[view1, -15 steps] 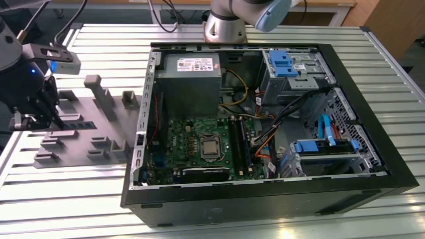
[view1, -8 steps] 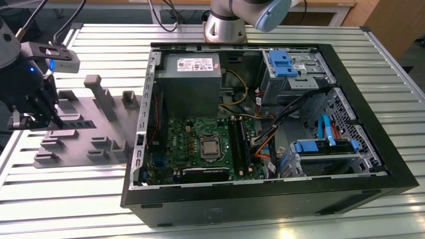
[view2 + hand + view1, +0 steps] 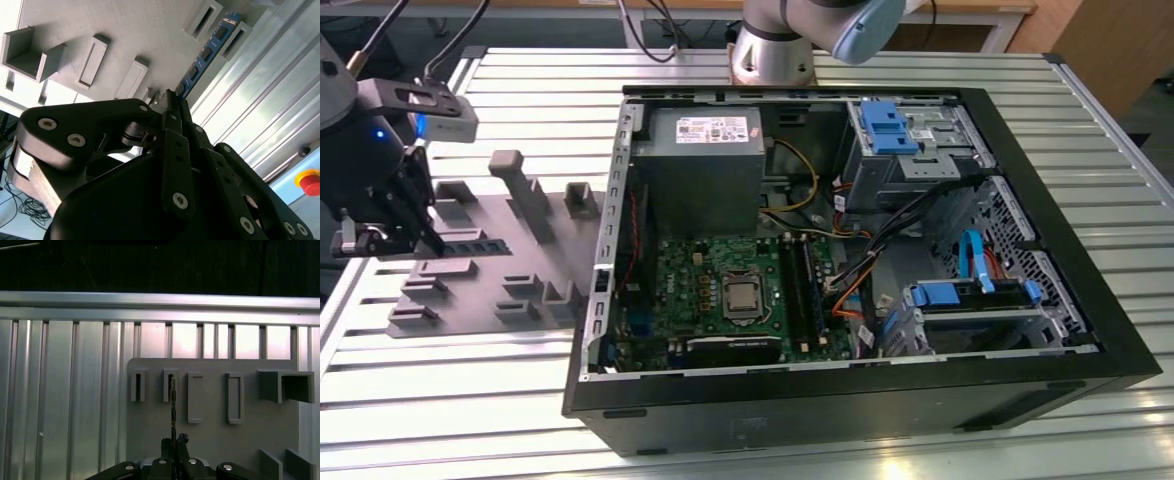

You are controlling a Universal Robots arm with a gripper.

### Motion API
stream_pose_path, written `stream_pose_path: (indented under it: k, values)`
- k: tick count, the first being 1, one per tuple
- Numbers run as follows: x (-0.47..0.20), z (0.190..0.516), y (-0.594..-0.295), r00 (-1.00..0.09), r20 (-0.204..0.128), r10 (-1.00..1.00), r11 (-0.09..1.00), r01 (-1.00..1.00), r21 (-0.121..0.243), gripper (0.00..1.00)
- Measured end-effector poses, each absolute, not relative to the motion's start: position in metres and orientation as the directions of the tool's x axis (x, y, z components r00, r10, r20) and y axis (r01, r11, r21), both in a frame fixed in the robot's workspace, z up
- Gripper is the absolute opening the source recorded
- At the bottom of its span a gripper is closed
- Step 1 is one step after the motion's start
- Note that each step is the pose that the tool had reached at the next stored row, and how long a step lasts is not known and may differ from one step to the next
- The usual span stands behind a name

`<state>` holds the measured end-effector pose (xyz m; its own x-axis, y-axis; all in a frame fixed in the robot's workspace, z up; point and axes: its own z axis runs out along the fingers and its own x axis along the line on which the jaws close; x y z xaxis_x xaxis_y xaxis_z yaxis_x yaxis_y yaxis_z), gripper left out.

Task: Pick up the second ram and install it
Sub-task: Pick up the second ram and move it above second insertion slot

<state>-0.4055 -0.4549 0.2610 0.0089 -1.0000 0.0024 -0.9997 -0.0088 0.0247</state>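
Observation:
The second ram (image 3: 207, 52) is a narrow blue-green strip with black chips, and it sticks out from my gripper (image 3: 172, 97), which is shut on one end of it. Edge-on in the first wrist view, the ram (image 3: 173, 405) runs from my gripper (image 3: 173, 441) toward a slotted block (image 3: 170, 385) of the grey holder plate (image 3: 215, 435). In the exterior view my gripper (image 3: 416, 240) hangs over that plate (image 3: 494, 295) at the exterior view's left, with the ram (image 3: 470, 246) low above it. The long black motherboard slots (image 3: 803, 290) lie inside the open computer case (image 3: 854, 400).
The grey holder plate carries several raised blocks (image 3: 520, 190) and pockets. The case holds a power supply (image 3: 700, 150), cables (image 3: 854, 265) and blue drive-bay clips (image 3: 887, 125). The arm's base (image 3: 774, 50) stands behind the case. A ribbed metal table (image 3: 454, 400) lies under everything.

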Motion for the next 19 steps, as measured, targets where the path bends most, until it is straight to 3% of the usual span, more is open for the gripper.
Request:
stream_pose_path:
  k: [19]
  values:
    - [-0.4054,0.2703,-0.4549,0.009,0.002,-1.0,-0.009,-1.0,0.025,0.14]
